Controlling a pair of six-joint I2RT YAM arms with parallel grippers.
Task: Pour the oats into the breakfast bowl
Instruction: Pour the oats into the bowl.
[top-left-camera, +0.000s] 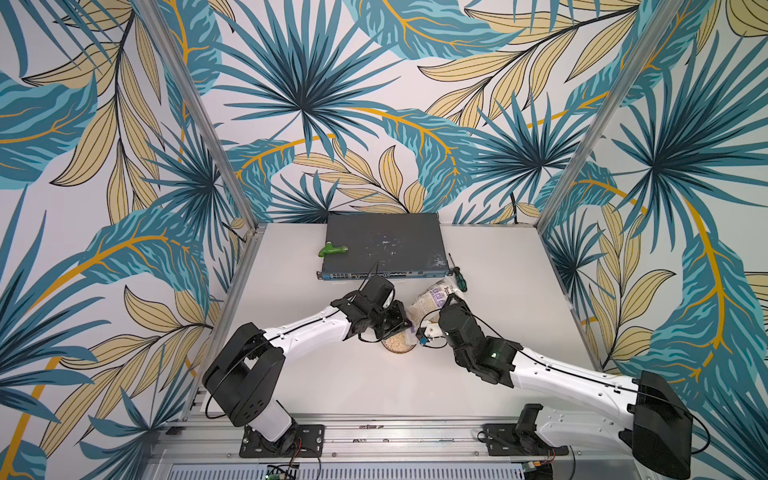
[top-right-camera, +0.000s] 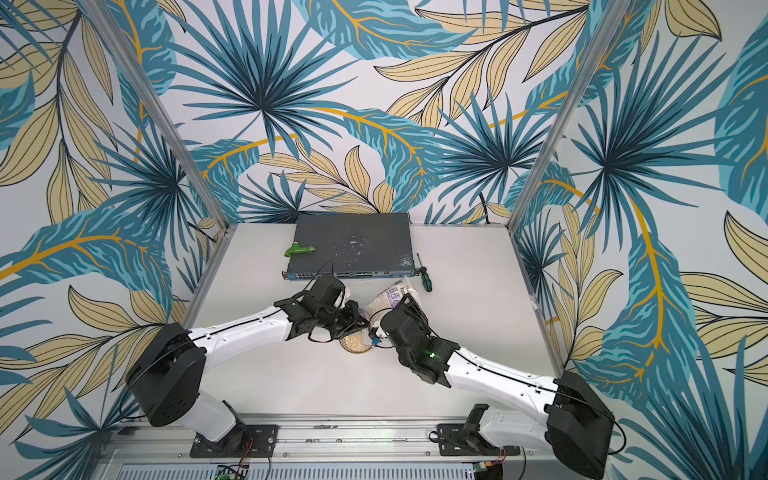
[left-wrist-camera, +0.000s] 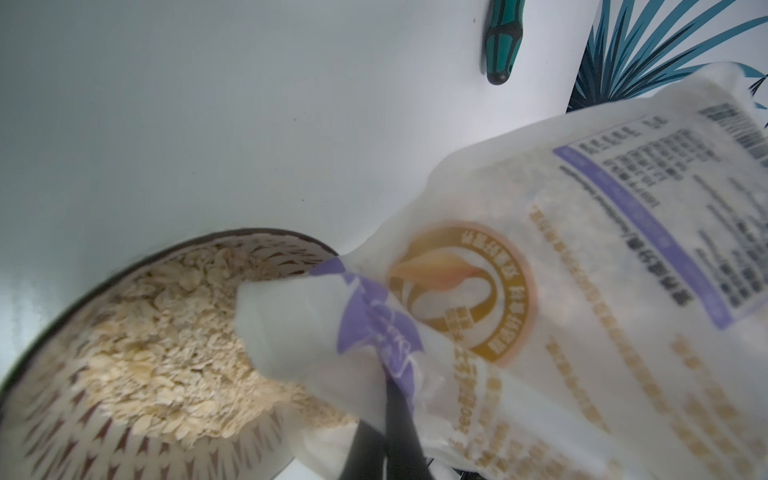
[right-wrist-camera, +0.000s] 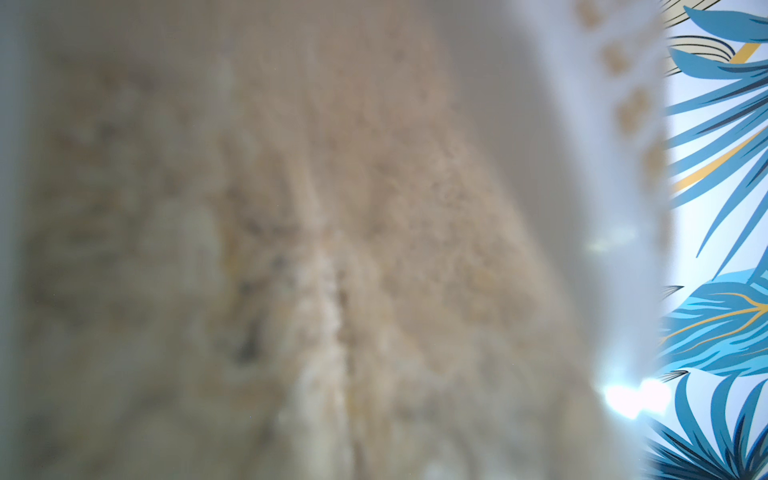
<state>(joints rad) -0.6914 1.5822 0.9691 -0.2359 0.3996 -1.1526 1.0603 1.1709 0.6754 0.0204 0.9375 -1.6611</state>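
Observation:
The oats bag (top-left-camera: 434, 298) (top-right-camera: 388, 300) hangs tilted, its mouth down over the breakfast bowl (top-left-camera: 400, 345) (top-right-camera: 356, 345). In the left wrist view the bag (left-wrist-camera: 582, 270) shows its purple and white label, and its open corner dips into the bowl (left-wrist-camera: 62, 432), which holds a heap of pale oats (left-wrist-camera: 166, 340). My left gripper (left-wrist-camera: 386, 415) (top-left-camera: 401, 323) is shut on that lower corner of the bag. My right gripper (top-left-camera: 436, 312) grips the bag's body from the right. Blurred oats (right-wrist-camera: 332, 249) fill the right wrist view and hide its jaws.
A dark network switch (top-left-camera: 382, 245) lies at the back of the white table, with a green plastic piece (top-left-camera: 332, 250) on its left corner. A green-handled screwdriver (top-left-camera: 459, 279) (left-wrist-camera: 500, 45) lies just behind the bag. Metal frame posts stand at the back corners.

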